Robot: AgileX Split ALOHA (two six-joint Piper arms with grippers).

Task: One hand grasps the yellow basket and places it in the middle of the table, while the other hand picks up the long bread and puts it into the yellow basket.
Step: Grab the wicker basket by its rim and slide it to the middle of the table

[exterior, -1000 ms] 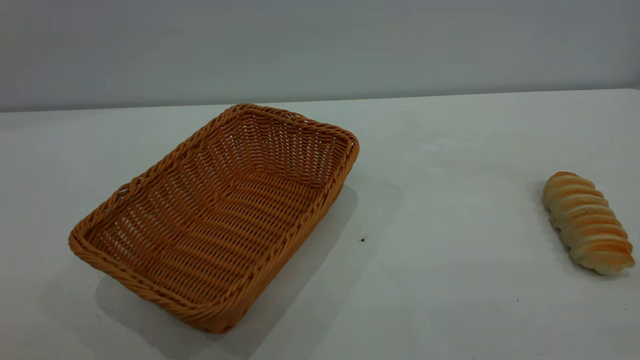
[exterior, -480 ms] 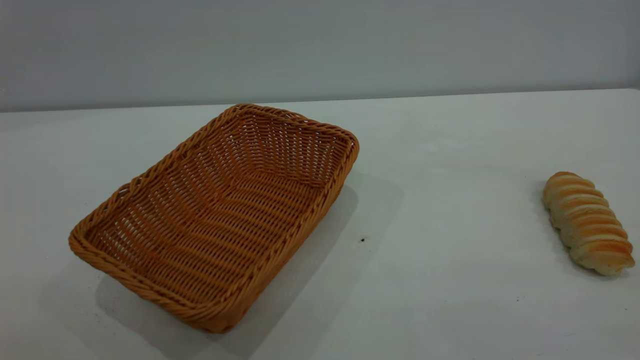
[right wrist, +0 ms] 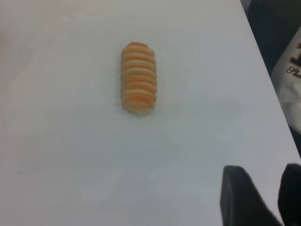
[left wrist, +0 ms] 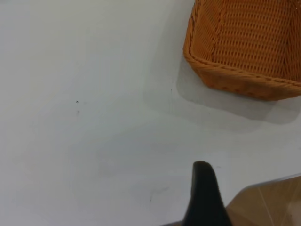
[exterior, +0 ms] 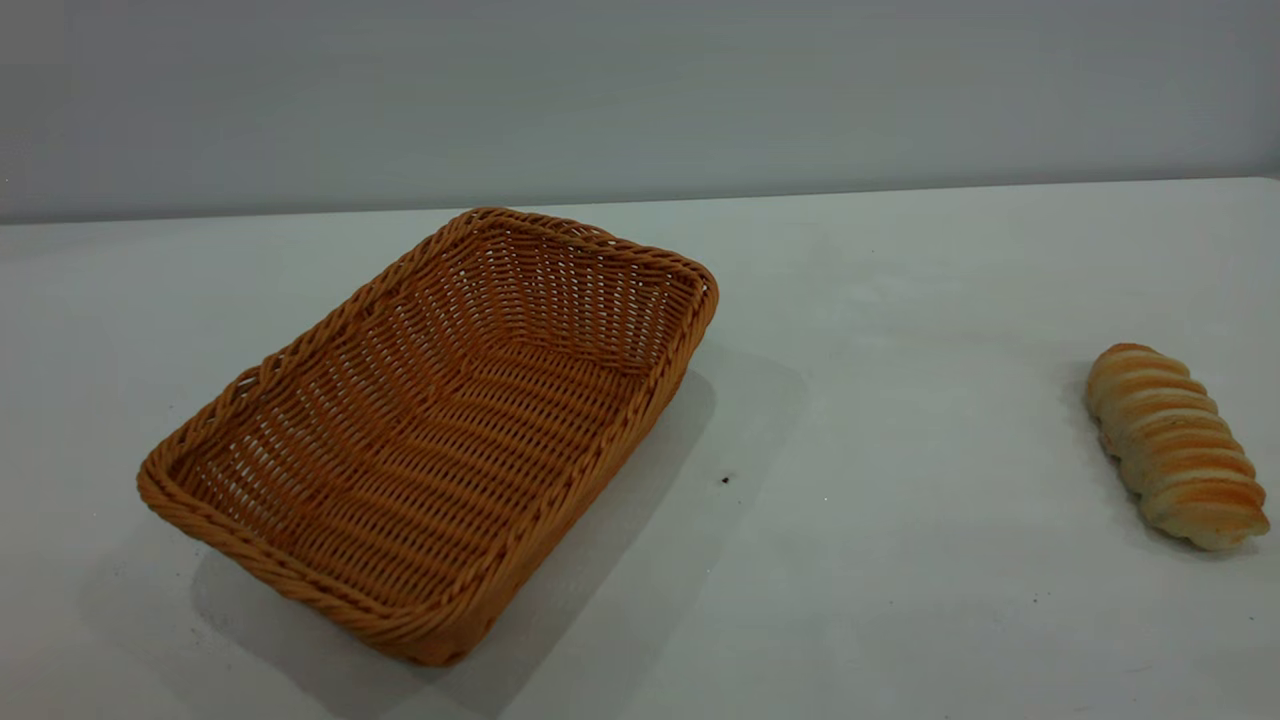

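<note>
Neither arm shows in the exterior view. The left pincer [left wrist: 203, 197] shows one finger only, so its spread is unclear. The yellow basket [left wrist: 244, 47] is cropped there.

The yellow basket [exterior: 430, 430] sits empty on the table [exterior: 900, 560], left of centre, its long axis running from about 7 o'clock to 1 o'clock. The long bread [exterior: 1175, 445] lies well apart from it at roughly 3 o'clock, near the right edge of the view, angled from 11 o'clock to 5 o'clock. A small dark speck [exterior: 725, 480] marks the tabletop between them, nearer the basket.
</note>
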